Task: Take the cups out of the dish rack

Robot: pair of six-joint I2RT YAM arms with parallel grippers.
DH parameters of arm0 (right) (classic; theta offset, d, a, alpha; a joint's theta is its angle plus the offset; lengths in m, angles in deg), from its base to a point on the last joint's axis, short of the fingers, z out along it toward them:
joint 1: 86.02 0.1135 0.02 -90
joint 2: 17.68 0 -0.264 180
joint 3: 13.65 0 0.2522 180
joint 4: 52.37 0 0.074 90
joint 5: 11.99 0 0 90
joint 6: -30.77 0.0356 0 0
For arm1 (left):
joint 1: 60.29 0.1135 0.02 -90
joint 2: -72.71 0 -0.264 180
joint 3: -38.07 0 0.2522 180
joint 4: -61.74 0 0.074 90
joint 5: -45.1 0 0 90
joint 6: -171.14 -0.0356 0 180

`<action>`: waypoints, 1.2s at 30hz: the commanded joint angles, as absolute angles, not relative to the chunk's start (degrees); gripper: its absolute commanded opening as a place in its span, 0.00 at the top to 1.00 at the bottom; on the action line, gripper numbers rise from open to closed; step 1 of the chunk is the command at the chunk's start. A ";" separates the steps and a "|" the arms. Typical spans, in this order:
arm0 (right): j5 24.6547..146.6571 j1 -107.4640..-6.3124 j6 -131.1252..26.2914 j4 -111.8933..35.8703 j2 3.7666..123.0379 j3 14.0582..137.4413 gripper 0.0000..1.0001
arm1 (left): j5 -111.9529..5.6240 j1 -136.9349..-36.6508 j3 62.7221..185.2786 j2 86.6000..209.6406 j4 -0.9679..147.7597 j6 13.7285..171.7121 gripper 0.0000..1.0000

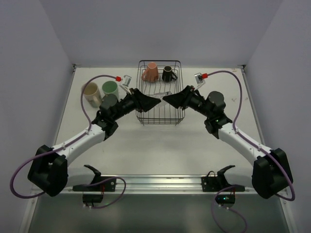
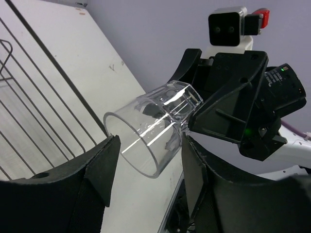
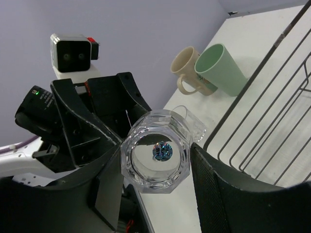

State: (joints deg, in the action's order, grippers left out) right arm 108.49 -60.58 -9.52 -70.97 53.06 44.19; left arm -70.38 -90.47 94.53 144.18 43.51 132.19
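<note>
White table (image 1: 146, 145), purple-ish walls. Mid-frame in the top view, the right gripper (image 3: 155, 170) is clamped on the glass (image 2: 150, 131) base, over the rack (image 1: 160, 116). The left gripper (image 2: 148, 160) straddles its mouth, but can't tell if it's squeezing. Pink mug (image 1: 150, 73) and black mug (image 1: 168, 74) sit at the rack's upper end.

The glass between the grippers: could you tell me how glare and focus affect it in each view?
Top view: the light is even, and the glass almost vanishes against the rack, showing only as a pale streak. Left wrist view: the glass is sharp, with white glare streaks across its wall. Right wrist view: its base is seen end on and crisp, with a small blue reflection at the centre.
</note>
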 commanded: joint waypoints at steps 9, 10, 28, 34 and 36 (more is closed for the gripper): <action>113.26 -60.88 -3.25 -80.61 55.97 43.18 0.71 | -69.07 -91.58 96.39 145.58 29.98 136.33 0.83; 113.35 -60.97 -2.38 -81.05 56.23 43.01 0.71 | -68.99 -91.58 96.39 145.58 29.80 136.42 0.88; 114.14 -62.28 3.61 -86.86 56.24 40.28 0.01 | -64.86 -92.02 97.27 141.27 37.60 132.30 1.00; 115.10 -64.65 3.26 -86.25 50.88 36.95 0.01 | -55.99 -91.93 109.56 138.73 66.23 119.22 1.00; 115.37 -65.01 1.52 -82.92 48.96 36.07 0.01 | -49.41 -91.93 115.16 137.85 81.46 113.33 1.00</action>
